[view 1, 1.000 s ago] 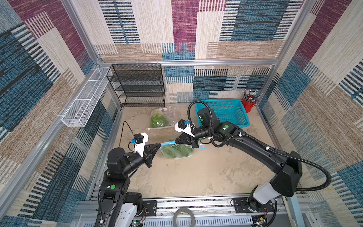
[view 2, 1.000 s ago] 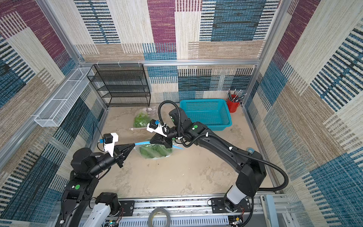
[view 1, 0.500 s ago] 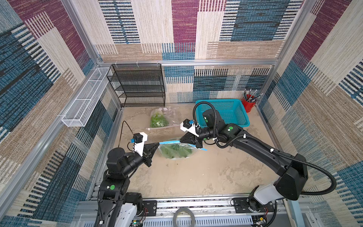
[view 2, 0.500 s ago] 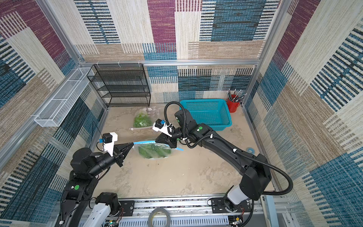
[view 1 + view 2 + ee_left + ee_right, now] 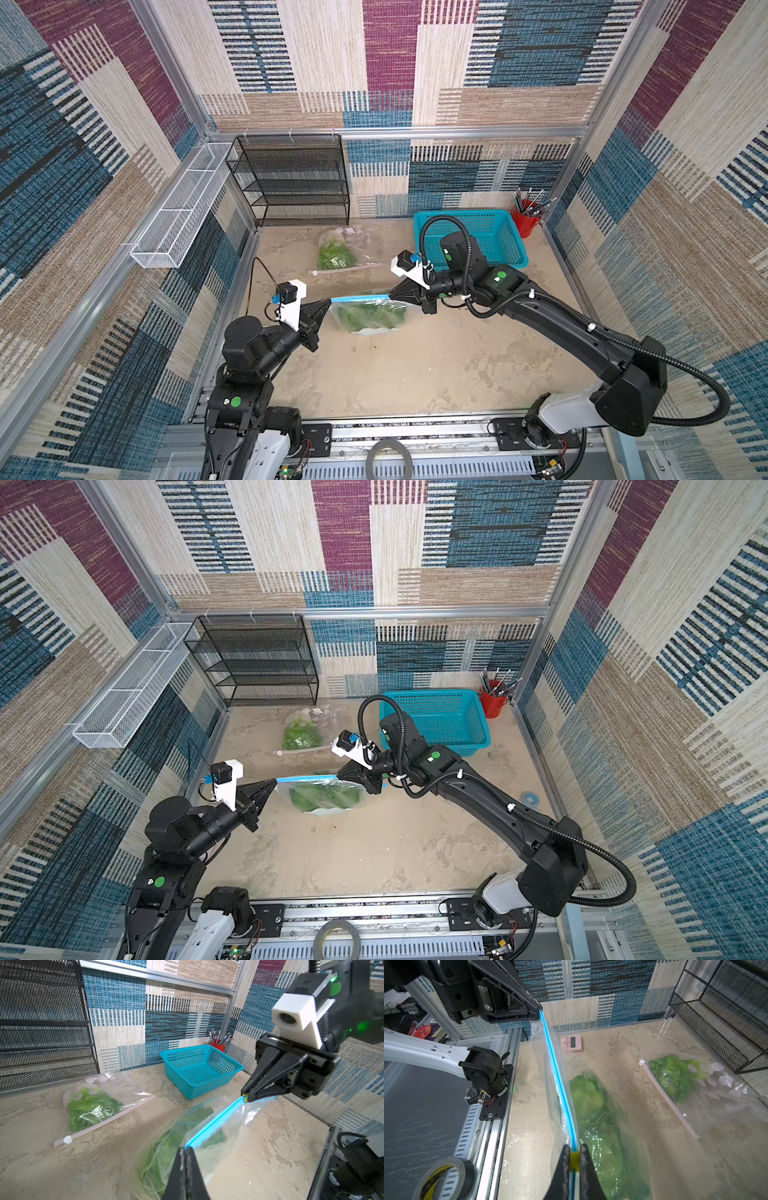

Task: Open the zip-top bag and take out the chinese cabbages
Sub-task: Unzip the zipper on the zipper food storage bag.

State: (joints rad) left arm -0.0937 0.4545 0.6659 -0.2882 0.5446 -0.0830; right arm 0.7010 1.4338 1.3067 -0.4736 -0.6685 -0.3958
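Above the worktop (image 5: 415, 365), left pincer (image 5: 185, 1150) clamps a corner of the zip-top bag (image 5: 249, 1111), right pincer (image 5: 391, 295) pinches the yellow slider (image 5: 574, 1157), pulling the blue seal (image 5: 359, 297) taut for unzipping; chinese cabbages (image 5: 368, 319) sit inside.

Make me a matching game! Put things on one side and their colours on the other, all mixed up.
Things:
1. basket
2. pencil cup
3. wire shelf
4. timer

Colours:
A. pink
B. black
C. turquoise
D. red

Pairs: 1-C, 2-D, 3-B, 4-A
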